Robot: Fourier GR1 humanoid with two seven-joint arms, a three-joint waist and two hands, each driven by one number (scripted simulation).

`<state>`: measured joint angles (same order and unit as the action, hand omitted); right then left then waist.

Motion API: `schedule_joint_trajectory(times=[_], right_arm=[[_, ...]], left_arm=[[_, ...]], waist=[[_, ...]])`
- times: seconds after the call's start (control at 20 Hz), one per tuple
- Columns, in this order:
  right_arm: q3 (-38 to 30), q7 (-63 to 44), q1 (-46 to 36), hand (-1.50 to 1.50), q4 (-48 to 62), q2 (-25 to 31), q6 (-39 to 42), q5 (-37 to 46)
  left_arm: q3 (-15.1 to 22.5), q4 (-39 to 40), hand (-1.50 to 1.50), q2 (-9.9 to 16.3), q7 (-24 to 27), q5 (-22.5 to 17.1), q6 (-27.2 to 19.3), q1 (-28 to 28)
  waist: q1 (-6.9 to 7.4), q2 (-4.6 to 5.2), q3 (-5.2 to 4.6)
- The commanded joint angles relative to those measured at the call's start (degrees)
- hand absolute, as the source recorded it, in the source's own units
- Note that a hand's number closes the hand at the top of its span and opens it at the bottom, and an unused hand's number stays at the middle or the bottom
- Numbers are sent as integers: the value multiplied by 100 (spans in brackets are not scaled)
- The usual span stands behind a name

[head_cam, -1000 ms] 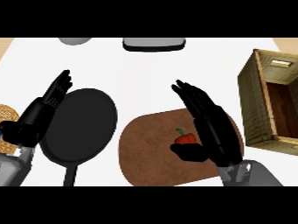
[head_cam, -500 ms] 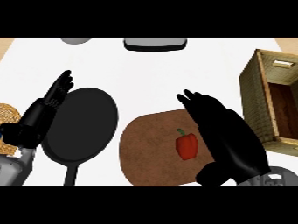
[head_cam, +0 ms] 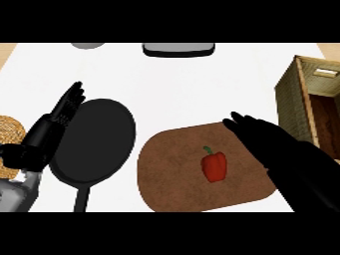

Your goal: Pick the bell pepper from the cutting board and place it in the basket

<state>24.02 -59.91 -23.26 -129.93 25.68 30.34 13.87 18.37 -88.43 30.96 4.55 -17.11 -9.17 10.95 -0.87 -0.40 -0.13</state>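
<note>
White surface (head_cam: 187, 89) fills the view, with a tan strip showing at its upper left and right corners. Over its lower right part the right hand (head_cam: 290, 154) hangs above the right edge of the board (head_cam: 172, 174), fingers straight and pointing up and to the left, holding nothing. Just left of that hand, apart from it, the pepper (head_cam: 214, 166) lies on the board, red with a green stem pointing up. The board is brown with rounded corners and lies flat on the surface. Right of the hand, at the view's right edge, stands the basket (head_cam: 294, 99), a wooden box with a dark inside, well apart from the pepper.

Left of the board lies a black pan (head_cam: 95, 142), its handle running down toward the view's lower edge. Along the pan's left rim the left hand (head_cam: 51, 132) rests open, fingers straight and pointing up. Further left a round woven mat (head_cam: 3, 132) shows at the edge, with a blue and red thing on it, too cut off to name. At the top edge sit a grey bowl (head_cam: 88, 45) and a dark, flat grey thing (head_cam: 178, 49).
</note>
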Motion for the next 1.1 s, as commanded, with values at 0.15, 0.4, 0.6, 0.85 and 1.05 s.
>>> schedule_joint_trajectory(times=[0.15, 0.4, 0.6, 0.85, 1.05], right_arm=[[-51, -626, 340, -150, -190, 53, 138, 174], [-17, 560, 940, -150, 305, -127, -188, 994], [176, 968, 1123, -150, 578, -565, -537, 1708], [486, 1940, 1561, -150, 1238, -634, -1023, 2609], [569, 2320, 1674, -150, 1678, -833, -1465, 3112]], left_arm=[[-187, -109, 0, -8, -29, 141, 256, -76], [-172, 292, 0, -446, 164, 384, 313, -41], [-442, 68, 0, -399, -8, 466, 504, 35], [-604, -314, 0, -473, -611, 582, 597, 117], [-769, 151, 0, -705, -572, 757, 701, 427]], waist=[[74, 29, 11], [63, 45, 15], [79, 39, 14], [90, 35, 15], [65, 40, 14]])
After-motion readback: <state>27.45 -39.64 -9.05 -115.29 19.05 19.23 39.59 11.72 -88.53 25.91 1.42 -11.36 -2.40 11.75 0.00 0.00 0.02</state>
